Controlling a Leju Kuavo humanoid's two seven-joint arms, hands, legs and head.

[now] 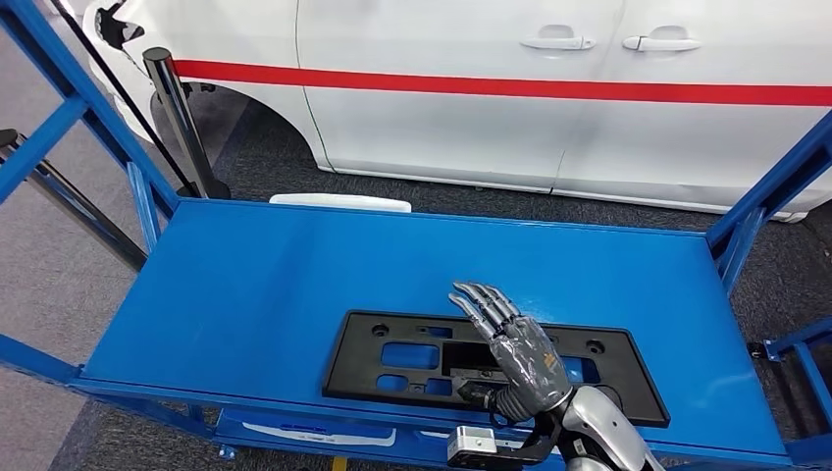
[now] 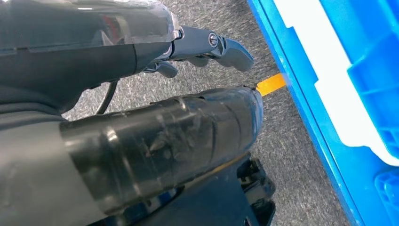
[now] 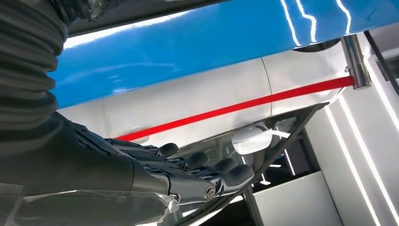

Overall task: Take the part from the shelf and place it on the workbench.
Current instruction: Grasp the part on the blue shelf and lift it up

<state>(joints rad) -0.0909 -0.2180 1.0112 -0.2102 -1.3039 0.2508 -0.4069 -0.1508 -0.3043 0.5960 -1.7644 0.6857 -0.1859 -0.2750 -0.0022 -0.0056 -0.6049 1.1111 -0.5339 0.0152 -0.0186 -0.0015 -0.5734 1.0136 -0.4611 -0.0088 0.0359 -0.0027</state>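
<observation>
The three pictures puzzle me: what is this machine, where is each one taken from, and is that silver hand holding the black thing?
This is a humanoid robot. The wide picture comes from its head, looking down at a blue shelf beside a white car. Its right hand, fingers straight, is over a flat black part; whether it touches the part is unclear, but it grips nothing. The other two come from cameras at each wrist. The left hand hangs above grey carpet, holding nothing.
</observation>
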